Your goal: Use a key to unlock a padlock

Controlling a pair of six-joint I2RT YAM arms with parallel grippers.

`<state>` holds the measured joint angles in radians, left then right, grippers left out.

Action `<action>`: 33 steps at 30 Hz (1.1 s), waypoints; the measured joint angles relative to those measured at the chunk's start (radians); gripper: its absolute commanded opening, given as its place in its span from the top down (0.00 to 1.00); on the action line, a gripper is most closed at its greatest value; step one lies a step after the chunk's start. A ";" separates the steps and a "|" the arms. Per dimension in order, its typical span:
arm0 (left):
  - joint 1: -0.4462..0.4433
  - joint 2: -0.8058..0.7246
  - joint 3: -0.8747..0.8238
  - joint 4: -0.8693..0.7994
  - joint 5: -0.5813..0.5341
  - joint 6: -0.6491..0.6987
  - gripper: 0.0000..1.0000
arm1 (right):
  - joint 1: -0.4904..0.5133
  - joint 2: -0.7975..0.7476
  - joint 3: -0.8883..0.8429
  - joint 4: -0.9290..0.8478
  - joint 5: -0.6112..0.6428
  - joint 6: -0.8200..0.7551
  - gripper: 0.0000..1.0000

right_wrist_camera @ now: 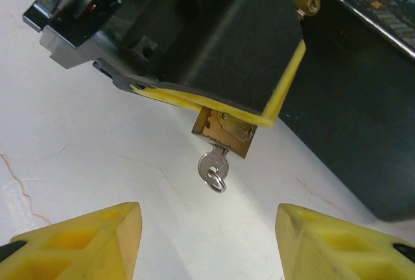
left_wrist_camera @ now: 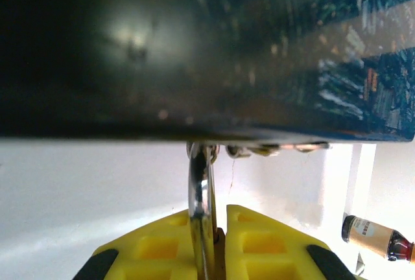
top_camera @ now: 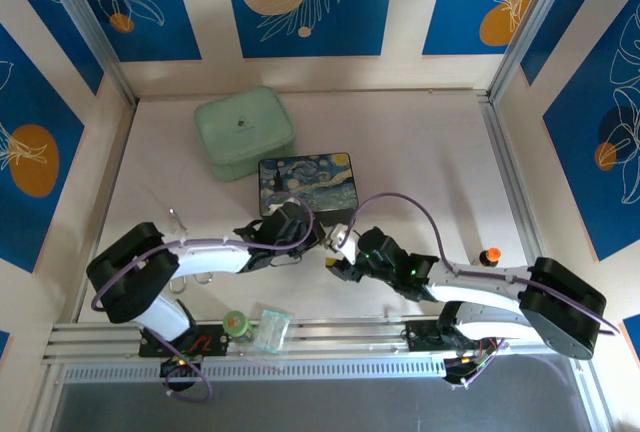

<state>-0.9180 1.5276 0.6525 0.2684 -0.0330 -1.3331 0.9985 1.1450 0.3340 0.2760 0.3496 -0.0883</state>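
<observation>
With the left gripper (left_wrist_camera: 213, 231) clamped on the padlock (right_wrist_camera: 224, 131) and the right gripper (right_wrist_camera: 207, 228) apart before the key (right_wrist_camera: 213, 165), an off-centre pinch could skew the key or twist the padlock loose.

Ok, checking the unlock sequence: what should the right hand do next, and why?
Probably ease the right hand forward and close on the key: it already sits in the padlock, gripped by the left hand, and the right fingers stand open short of it.
</observation>
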 measured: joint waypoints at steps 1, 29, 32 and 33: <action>0.000 -0.006 -0.003 0.000 0.000 0.000 1.00 | 0.009 0.014 0.001 0.015 0.011 -0.015 0.44; 0.006 -0.022 -0.057 0.066 0.008 -0.048 1.00 | 0.048 0.198 0.075 0.124 0.110 -0.033 0.79; 0.006 -0.032 -0.057 0.065 0.007 -0.048 1.00 | 0.045 0.188 0.074 0.120 0.101 -0.005 0.79; 0.007 -0.035 -0.057 0.065 0.007 -0.048 1.00 | 0.045 0.187 0.074 0.121 0.101 0.002 0.79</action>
<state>-0.9108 1.4925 0.5953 0.3332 -0.0257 -1.3815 1.0431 1.3319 0.4084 0.3969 0.4511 -0.0868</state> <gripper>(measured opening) 0.115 0.210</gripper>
